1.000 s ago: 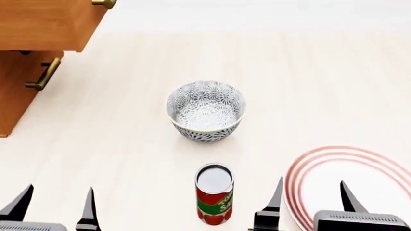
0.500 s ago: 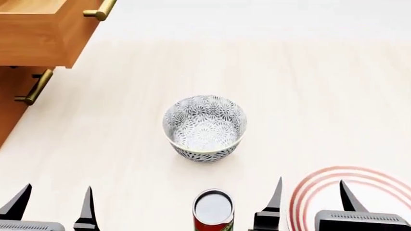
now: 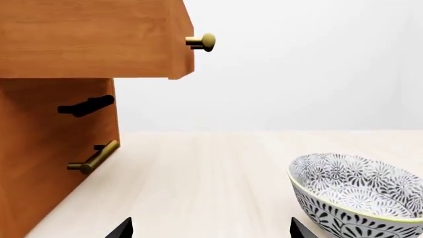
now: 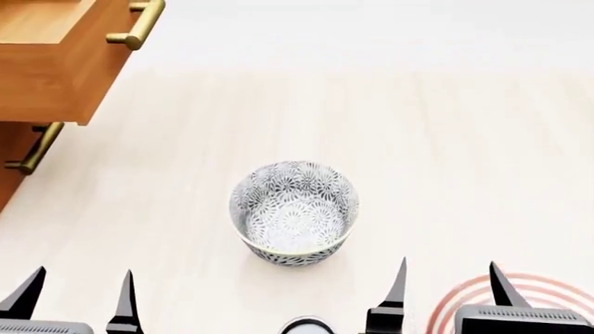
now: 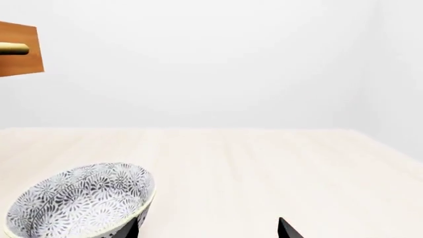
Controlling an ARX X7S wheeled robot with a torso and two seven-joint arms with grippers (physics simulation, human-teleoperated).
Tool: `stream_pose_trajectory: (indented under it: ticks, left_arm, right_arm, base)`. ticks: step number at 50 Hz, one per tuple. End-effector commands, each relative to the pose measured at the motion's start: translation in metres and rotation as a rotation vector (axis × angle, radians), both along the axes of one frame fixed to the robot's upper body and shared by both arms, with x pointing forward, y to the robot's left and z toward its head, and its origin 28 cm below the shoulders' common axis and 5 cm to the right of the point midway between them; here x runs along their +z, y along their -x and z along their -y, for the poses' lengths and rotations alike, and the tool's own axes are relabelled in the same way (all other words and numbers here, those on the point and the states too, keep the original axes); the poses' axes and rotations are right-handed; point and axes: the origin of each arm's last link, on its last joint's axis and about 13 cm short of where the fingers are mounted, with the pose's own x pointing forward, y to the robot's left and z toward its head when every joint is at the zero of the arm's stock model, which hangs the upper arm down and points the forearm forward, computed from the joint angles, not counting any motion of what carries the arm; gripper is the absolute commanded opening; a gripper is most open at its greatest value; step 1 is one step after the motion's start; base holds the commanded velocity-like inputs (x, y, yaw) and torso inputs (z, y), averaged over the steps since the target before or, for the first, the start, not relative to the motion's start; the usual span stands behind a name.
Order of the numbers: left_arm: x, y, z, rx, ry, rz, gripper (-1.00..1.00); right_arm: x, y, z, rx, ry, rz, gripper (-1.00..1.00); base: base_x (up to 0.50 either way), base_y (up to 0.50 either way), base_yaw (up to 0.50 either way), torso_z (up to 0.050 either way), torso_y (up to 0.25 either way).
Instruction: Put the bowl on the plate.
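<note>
The bowl (image 4: pixel 293 211), white with a dense grey floral pattern, stands upright on the pale wooden table in the middle of the head view; it also shows in the left wrist view (image 3: pixel 360 196) and the right wrist view (image 5: pixel 82 206). Only a slice of the red-ringed plate (image 4: pixel 538 292) shows at the bottom right, behind my right gripper (image 4: pixel 447 285), which is open and empty. My left gripper (image 4: pixel 82 293) at the bottom left is open and empty too. Both grippers are nearer than the bowl, one on each side, apart from it.
A wooden cabinet with an open drawer (image 4: pixel 55 56) and brass handles (image 4: pixel 139 24) juts out at the far left. The top rim of a can (image 4: pixel 307 325) peeks at the bottom edge, just nearer than the bowl. Pale table stretches beyond the bowl.
The view has shifted forward: the bowl, can and plate slid toward the bottom of the head view, the can and plate now mostly cut off. Both grippers stay open in the same frame spots.
</note>
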Motion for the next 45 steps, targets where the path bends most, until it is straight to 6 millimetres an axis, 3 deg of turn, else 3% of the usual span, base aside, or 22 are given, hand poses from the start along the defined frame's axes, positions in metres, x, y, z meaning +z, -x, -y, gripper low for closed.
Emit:
stream_pose_trajectory:
  ticks: [1, 24, 45]
  left_arm:
    - [-0.003, 0.0, 0.0, 0.002, 0.001, 0.001, 1.0]
    - [-0.007, 0.0, -0.002, 0.006, 0.004, 0.001, 1.0]
    - [-0.007, 0.002, -0.003, 0.013, 0.003, 0.005, 1.0]
  right_arm:
    - [-0.001, 0.0, -0.001, 0.006, -0.005, -0.005, 1.0]
    - [0.002, -0.002, 0.0, -0.028, -0.023, -0.048, 1.0]
    - [0.059, -0.014, -0.008, 0.117, 0.03, -0.157, 1.0]
  base:
    - [0.17, 0.0, 0.0, 0.0, 0.0]
    - [0.16, 0.0, 0.0, 0.0, 0.0]
    - [0.0, 0.0, 0.0, 0.0, 0.0]
